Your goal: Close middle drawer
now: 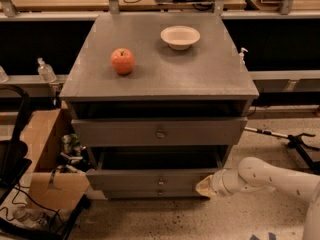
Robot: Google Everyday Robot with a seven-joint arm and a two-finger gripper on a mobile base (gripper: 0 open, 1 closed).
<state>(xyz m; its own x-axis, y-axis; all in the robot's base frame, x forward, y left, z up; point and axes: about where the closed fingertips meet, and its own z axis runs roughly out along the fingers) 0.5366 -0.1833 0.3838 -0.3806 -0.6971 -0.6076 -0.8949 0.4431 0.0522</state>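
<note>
Down below the front right corner of the grey surface [200, 74], the pincer [204, 187] sits against the right end of the middle drawer [145, 180]; it is closed. That drawer stands partly pulled out, and its dark inside shows beneath the top drawer [125, 132]. An apple [122, 61] rests toward the surface's left edge, and a white bowl [180, 37] near its back edge.
</note>
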